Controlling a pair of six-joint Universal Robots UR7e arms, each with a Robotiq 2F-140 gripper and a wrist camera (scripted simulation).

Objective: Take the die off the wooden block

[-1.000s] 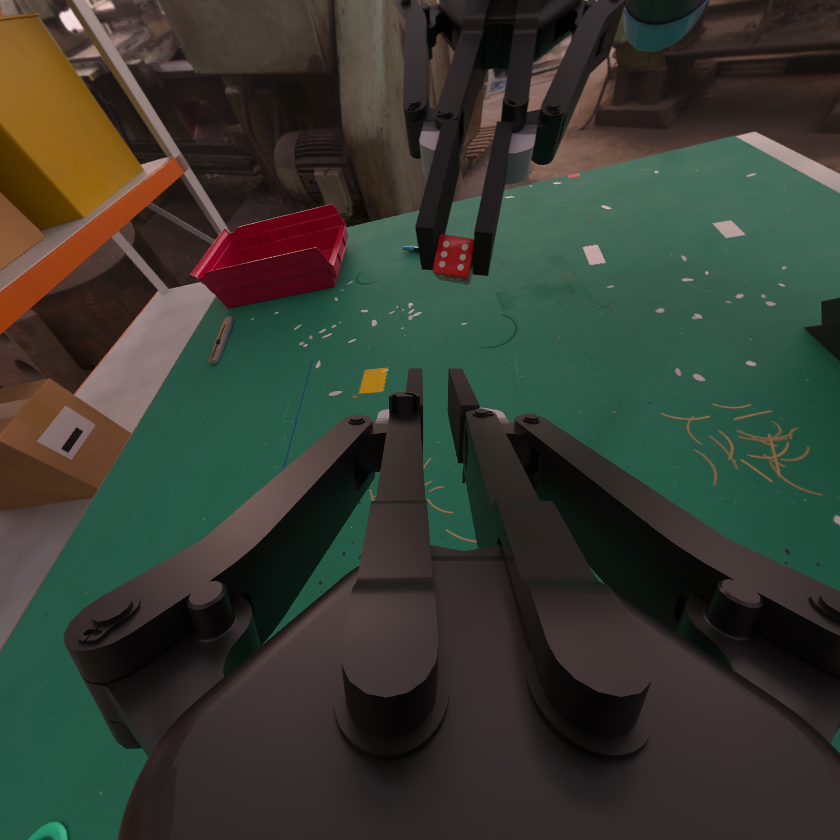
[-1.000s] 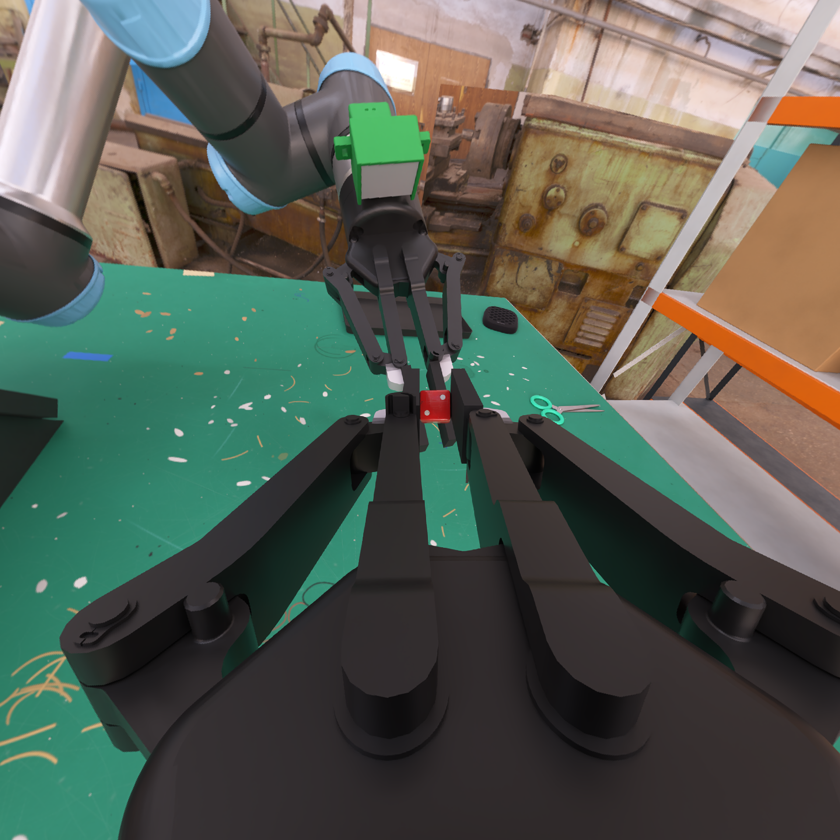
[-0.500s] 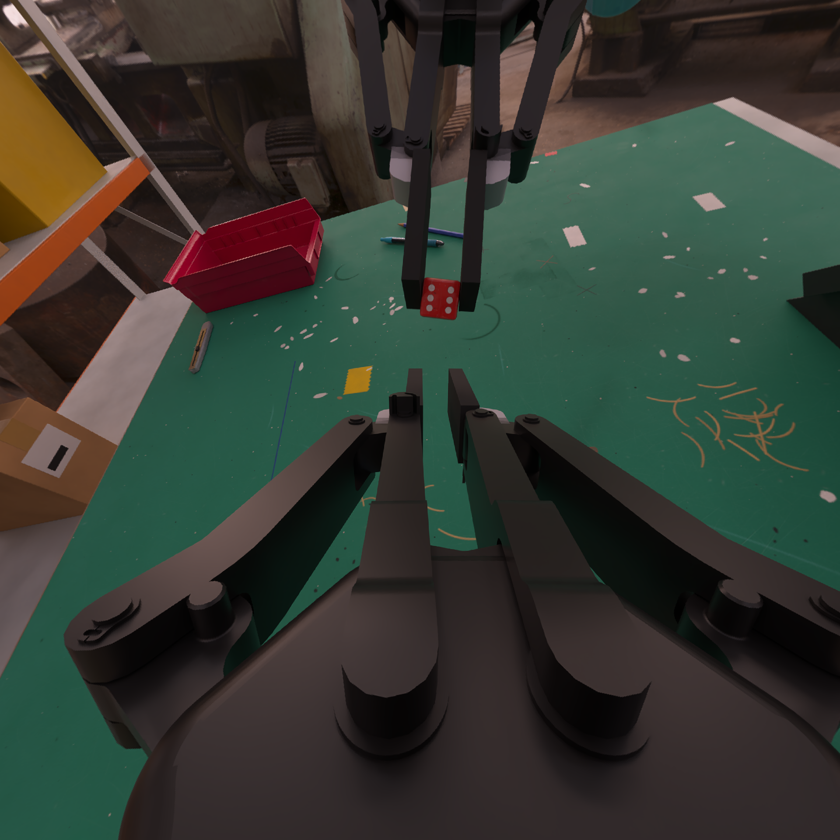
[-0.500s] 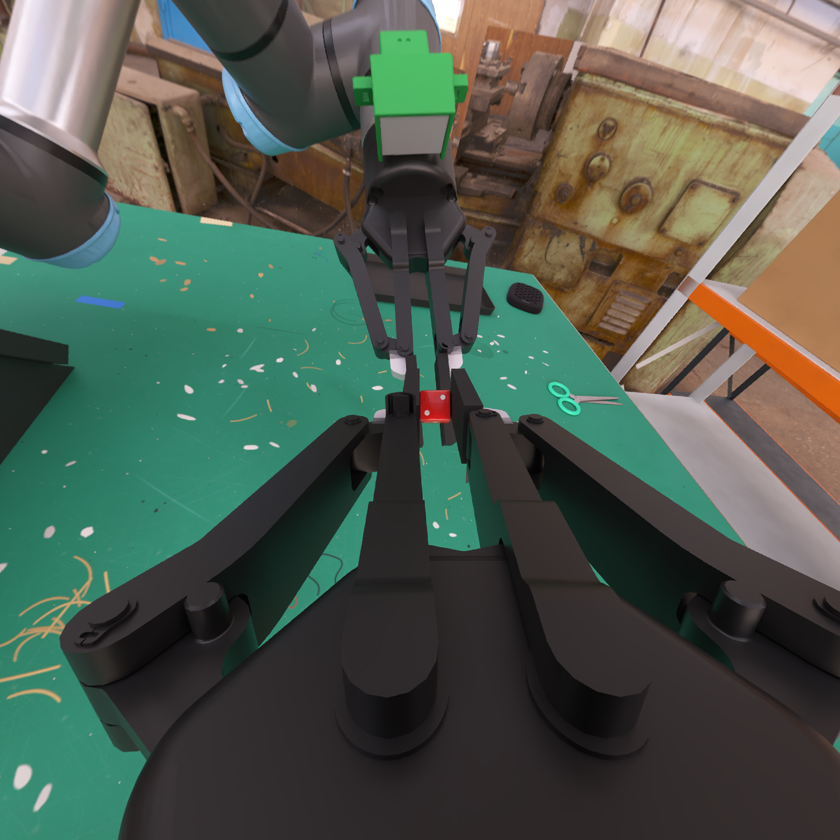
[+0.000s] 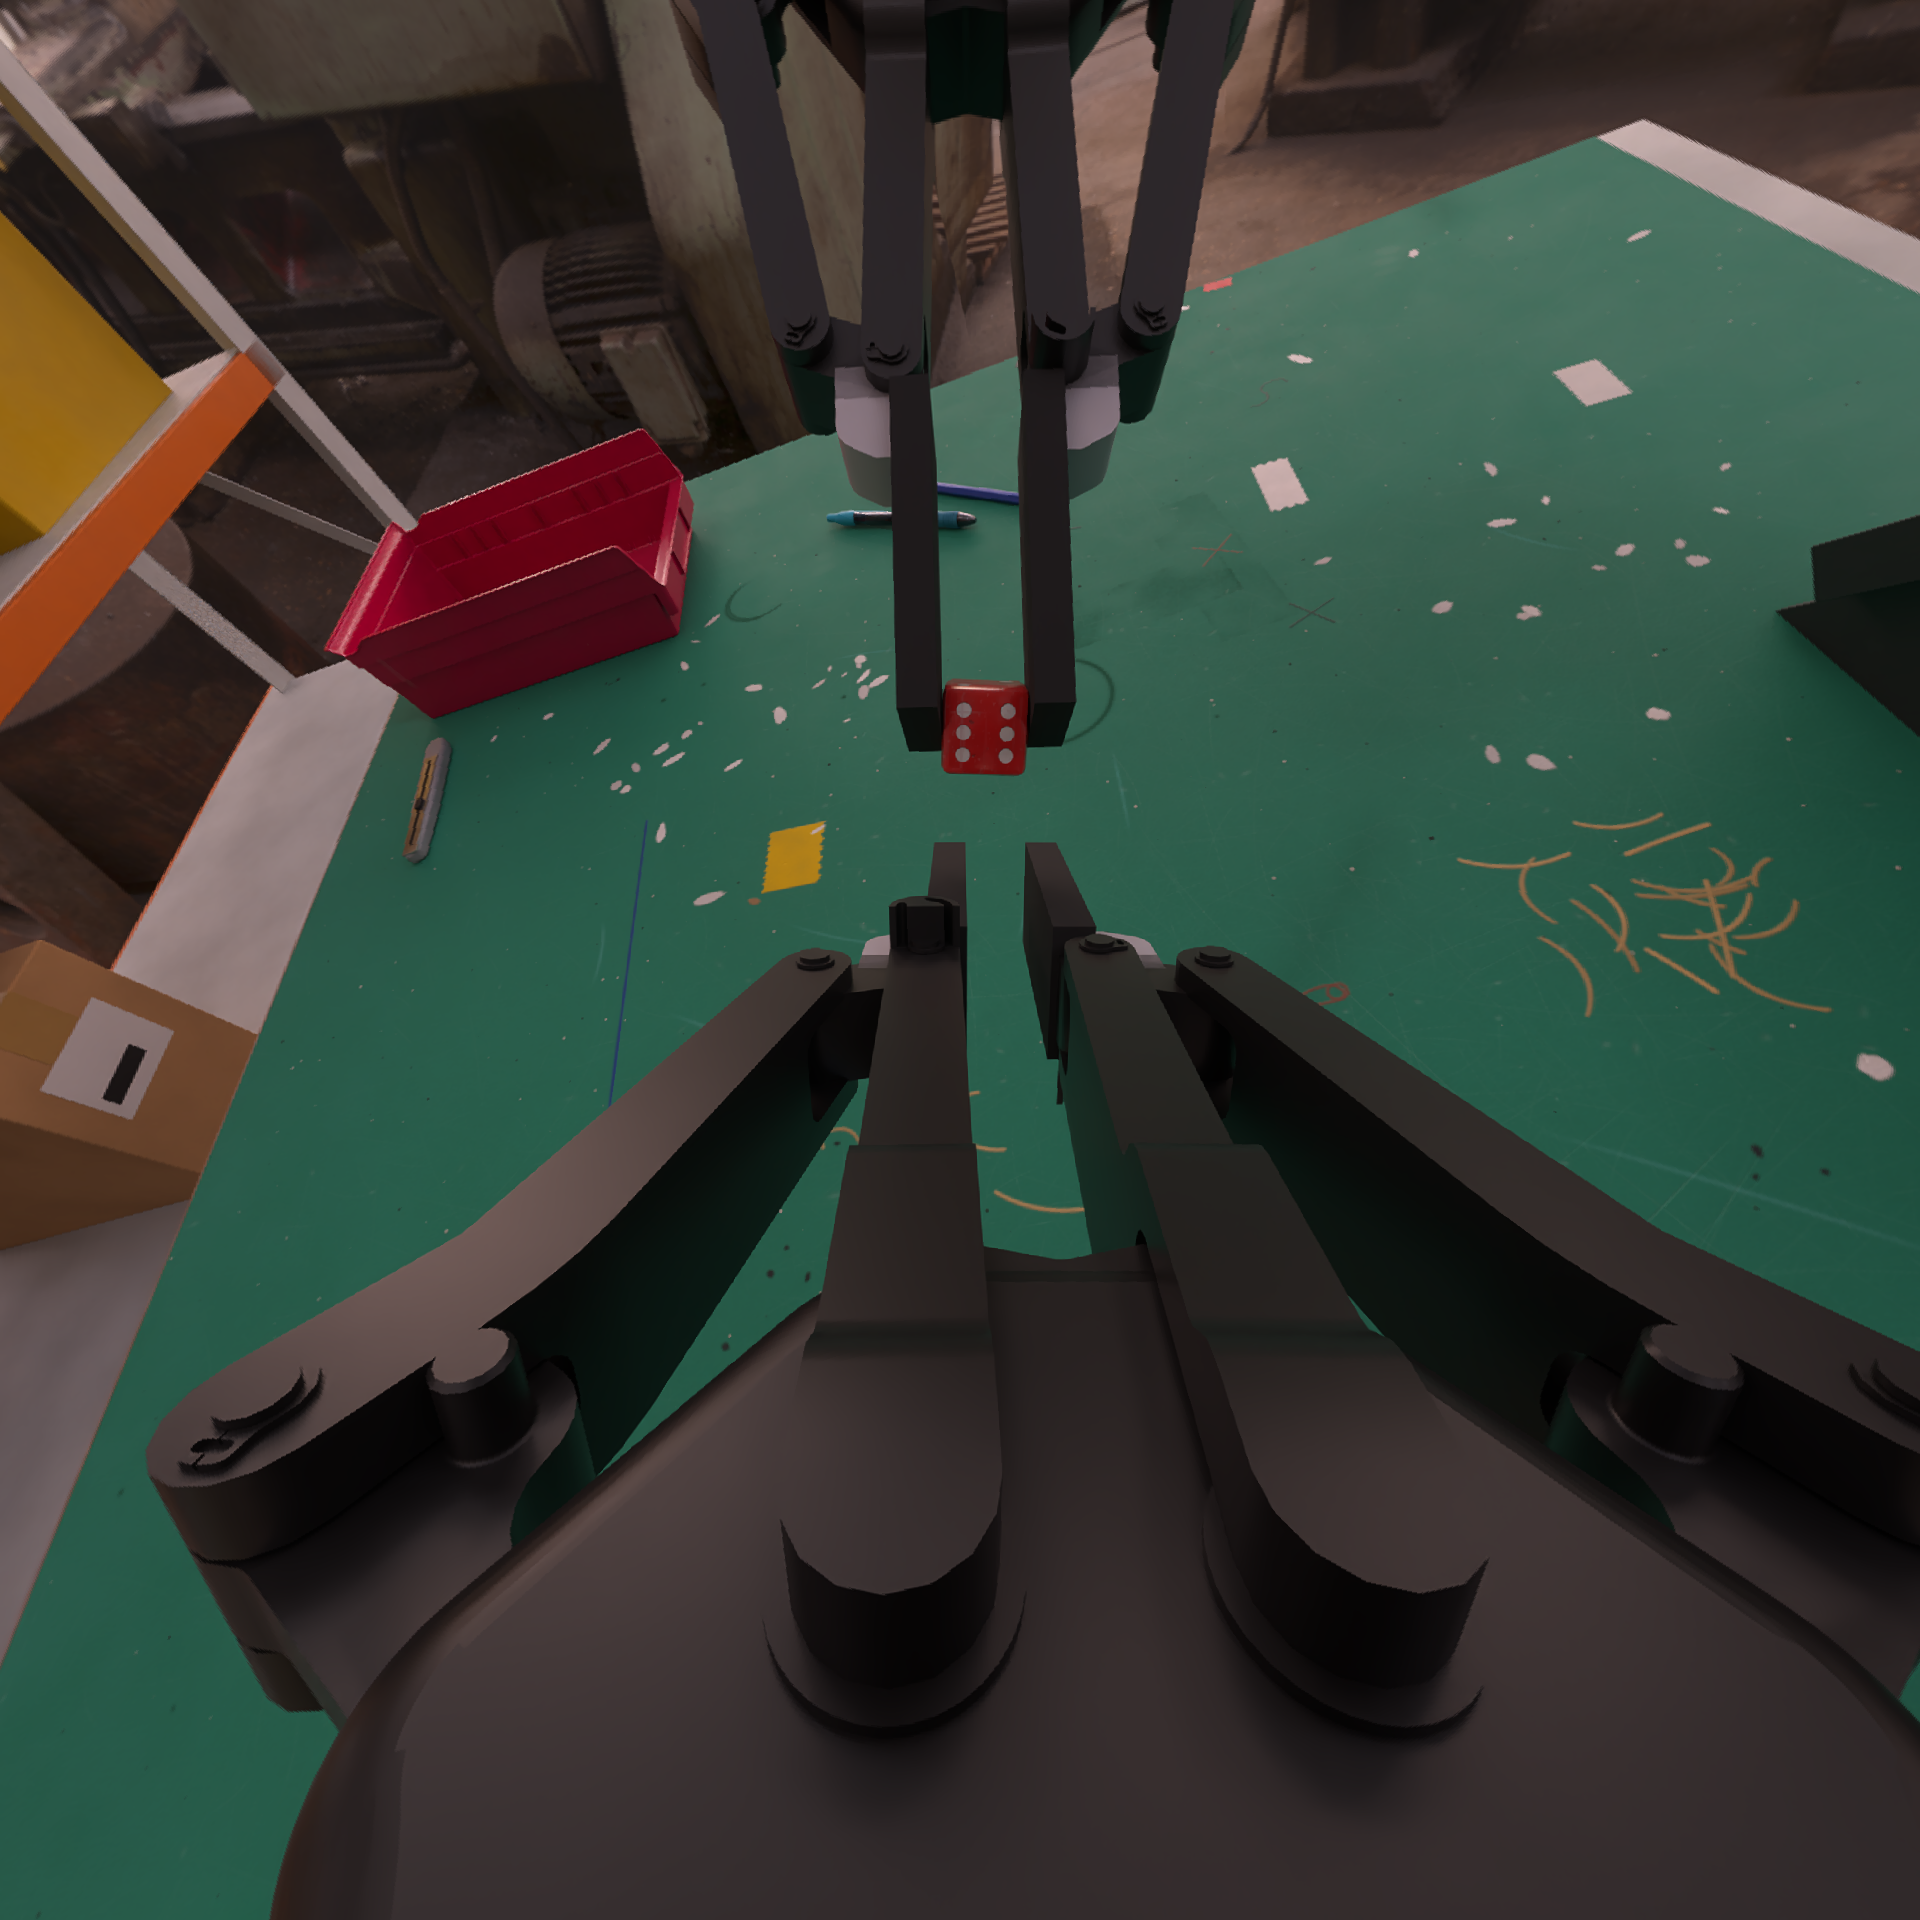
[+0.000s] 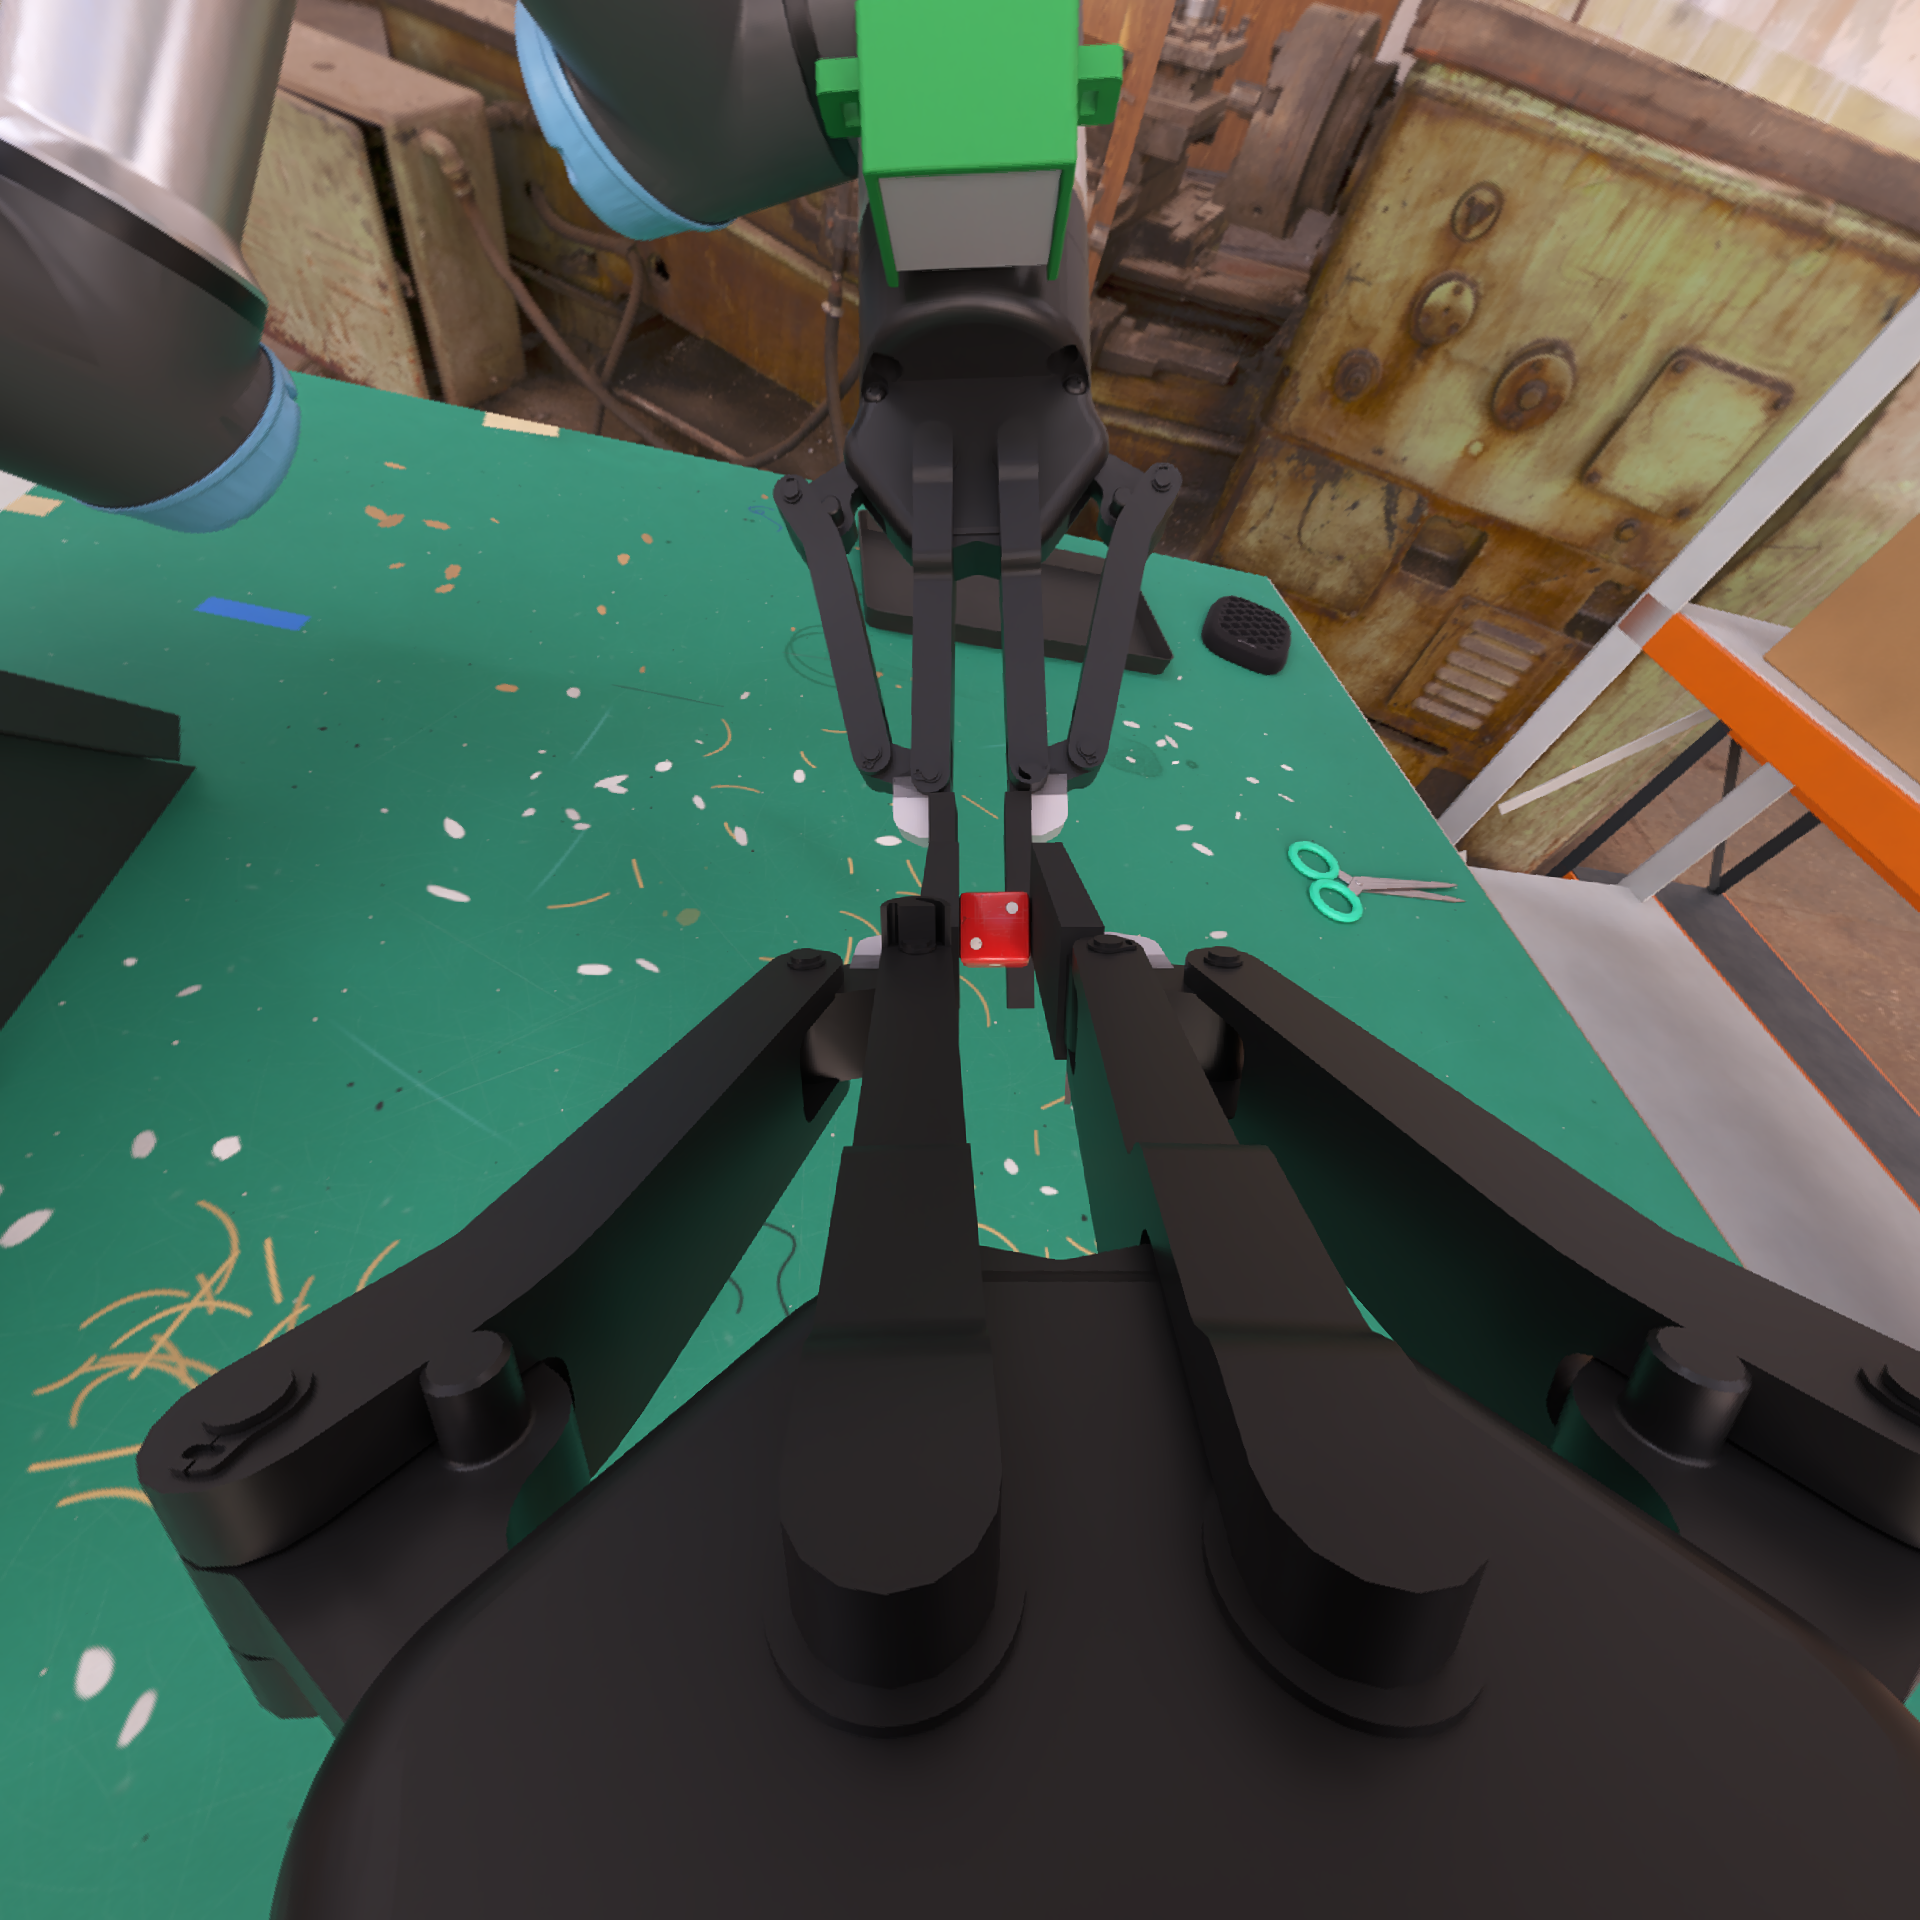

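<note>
A red die with white pips is clamped between the fingertips of my right gripper, a little above the green table. In the left wrist view the same die hangs between the right gripper's two vertical fingers. My left gripper is just short of the die, its fingers almost together with a narrow gap and nothing between them. It also shows in the right wrist view, right behind the die. No wooden block is in view.
A red bin and a utility knife lie at the far left, two pens behind the right gripper. A cardboard box sits off the table's edge. Green scissors, a black tray and a dark block are around.
The right gripper has brought the die lower and closer to my left gripper's tips. The two grippers now face each other nearly in line. Both grips are unchanged.
</note>
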